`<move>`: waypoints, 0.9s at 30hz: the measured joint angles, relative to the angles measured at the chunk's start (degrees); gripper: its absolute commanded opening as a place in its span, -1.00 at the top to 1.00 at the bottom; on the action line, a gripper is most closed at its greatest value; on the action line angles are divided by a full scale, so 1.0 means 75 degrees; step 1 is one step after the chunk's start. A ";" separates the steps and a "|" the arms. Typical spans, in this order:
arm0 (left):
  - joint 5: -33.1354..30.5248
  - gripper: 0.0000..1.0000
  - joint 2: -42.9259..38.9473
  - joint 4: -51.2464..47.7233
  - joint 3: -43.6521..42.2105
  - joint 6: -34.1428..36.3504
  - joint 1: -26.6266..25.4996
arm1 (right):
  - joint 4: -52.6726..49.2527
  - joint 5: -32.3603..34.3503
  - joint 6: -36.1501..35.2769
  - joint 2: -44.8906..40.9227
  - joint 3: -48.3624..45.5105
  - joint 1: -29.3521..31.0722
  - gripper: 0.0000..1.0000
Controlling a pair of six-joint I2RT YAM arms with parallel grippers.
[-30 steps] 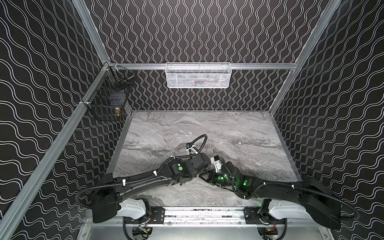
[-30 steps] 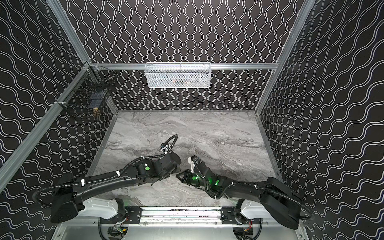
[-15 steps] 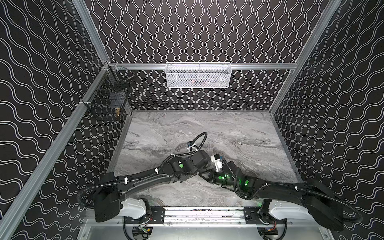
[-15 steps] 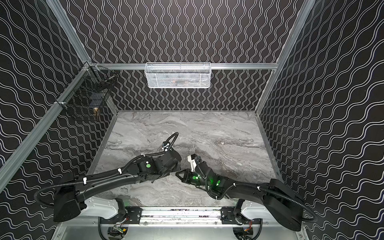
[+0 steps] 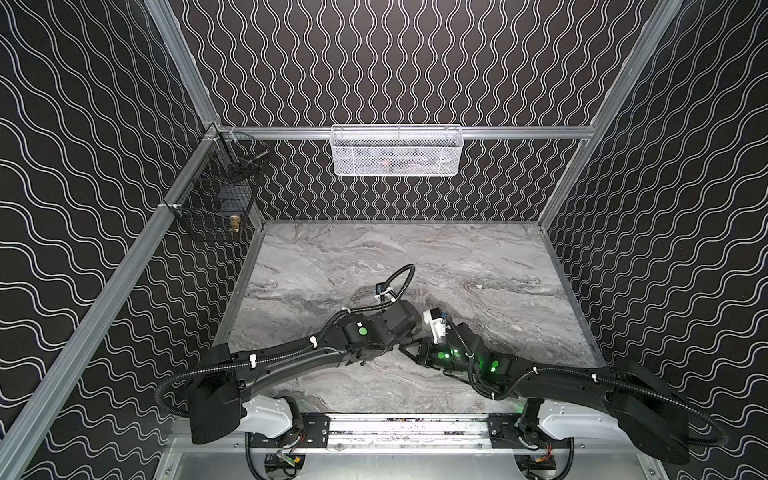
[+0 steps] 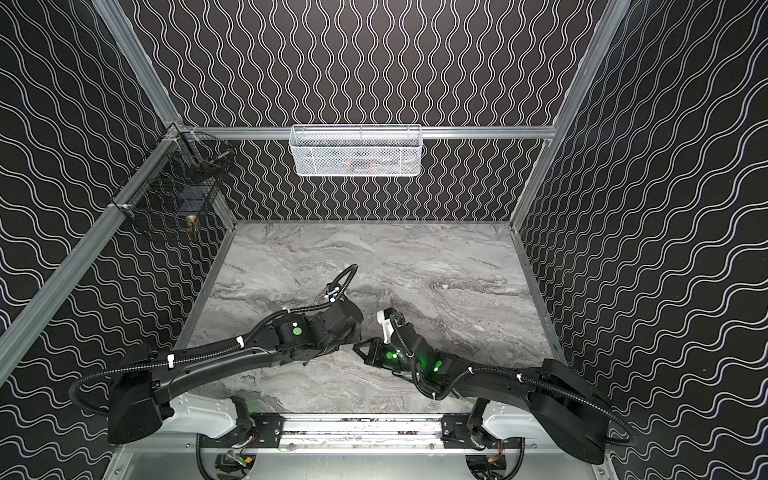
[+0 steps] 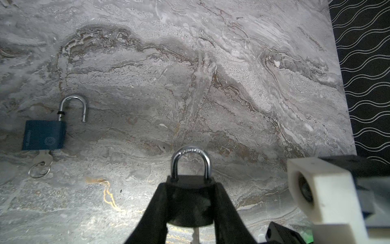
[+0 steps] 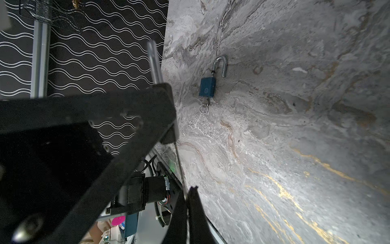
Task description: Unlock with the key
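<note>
Left claw [image 7: 191, 187] clamps the black padlock [image 7: 190, 209] by its body, shackle closed; right claw [image 8: 187, 195] is pinched on the key [image 8: 180, 169] entering its underside; an opened blue padlock [image 7: 43, 135] lies on the desk [image 7: 232, 105]

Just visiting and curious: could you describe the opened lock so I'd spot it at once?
Look at the grey marble tabletop. Lying flat on it is a blue square-bodied padlock with a silver key in its base. Unlike the black padlock gripped by the left end effector, its steel shackle stands open.
</note>
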 measured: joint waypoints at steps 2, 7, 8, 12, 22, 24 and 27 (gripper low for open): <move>0.0026 0.83 0.0020 0.0000 0.0000 0.0000 0.0000 | 0.0003 0.0000 -0.0003 -0.0006 0.0000 0.0000 1.00; 0.0026 0.84 0.0015 0.0017 -0.0012 0.0017 0.0000 | 0.0058 -0.0006 0.0000 0.0070 0.0000 0.0000 1.00; 0.0026 0.84 0.0012 0.0015 -0.0015 0.0017 0.0000 | 0.0079 -0.0009 0.0000 0.0125 0.0003 0.0000 1.00; 0.0058 0.84 0.0012 0.0017 -0.0017 0.0020 0.0000 | 0.0149 -0.0058 0.0015 0.0280 -0.0006 -0.0009 1.00; 0.0032 0.86 0.0047 0.0012 0.0029 0.0050 0.0000 | 0.0315 -0.0122 0.0061 0.0210 -0.0035 -0.0114 1.00; 0.0032 0.86 0.0058 0.0009 0.0029 0.0050 0.0000 | 0.0315 -0.0125 0.0061 0.0187 -0.0035 -0.0117 1.00; 0.0017 0.86 0.0058 0.0012 0.0029 0.0050 0.0000 | 0.0350 -0.0210 0.0125 0.0163 -0.0041 -0.0146 1.00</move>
